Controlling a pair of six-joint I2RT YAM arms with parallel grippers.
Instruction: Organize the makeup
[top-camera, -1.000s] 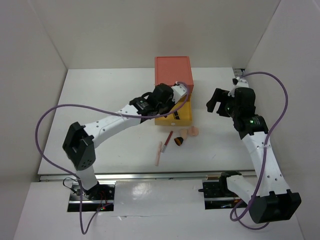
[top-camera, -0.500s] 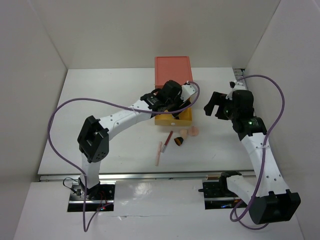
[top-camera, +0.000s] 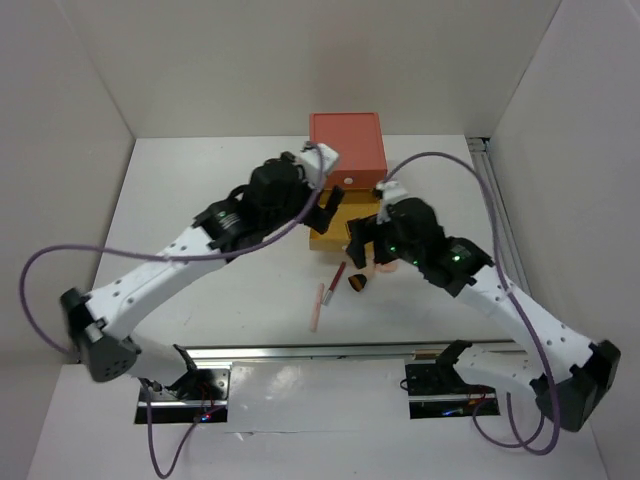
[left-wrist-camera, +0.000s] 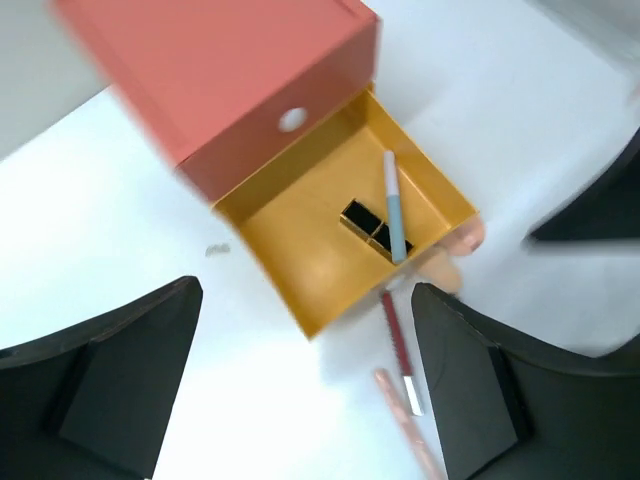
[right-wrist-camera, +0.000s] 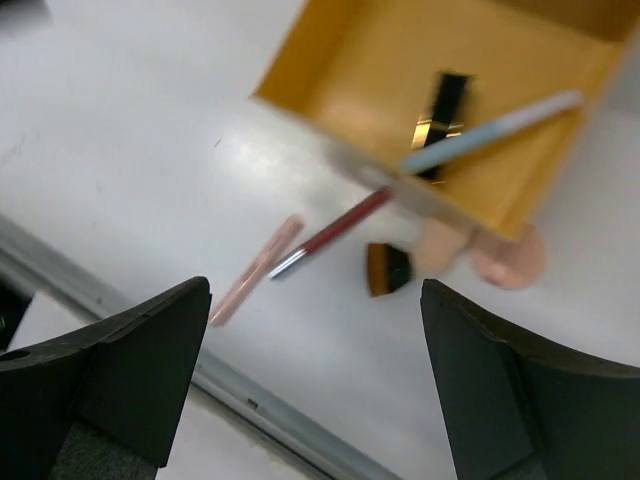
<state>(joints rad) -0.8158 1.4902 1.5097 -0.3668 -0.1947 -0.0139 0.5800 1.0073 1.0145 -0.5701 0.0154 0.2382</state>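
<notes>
Right tool (right-wrist-camera: 315, 300) jaws apart and empty at lower frame, pink pencil (right-wrist-camera: 256, 270), red pencil (right-wrist-camera: 335, 230), brush (right-wrist-camera: 388, 268) and 2 peach sponges (right-wrist-camera: 505, 255) on the surface (right-wrist-camera: 120, 130) at centre frame above it, blue pencil (right-wrist-camera: 490, 132) and 2 black lipsticks (left-wrist-camera: 360, 217) in the yellow drawer (right-wrist-camera: 330, 80) beyond, left tool (left-wrist-camera: 305, 330) jaws apart over the drawer, coral box (left-wrist-camera: 230, 70) at top

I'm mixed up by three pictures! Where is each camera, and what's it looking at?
Top: high behind the arms, looking down at the table; left arm and right arm show.
Left wrist: above the yellow drawer, looking down; its fingers frame it.
Right wrist: by the drawer's front corner, tilted down; its fingers show.
Both wrist views share the blue pencil.
</notes>
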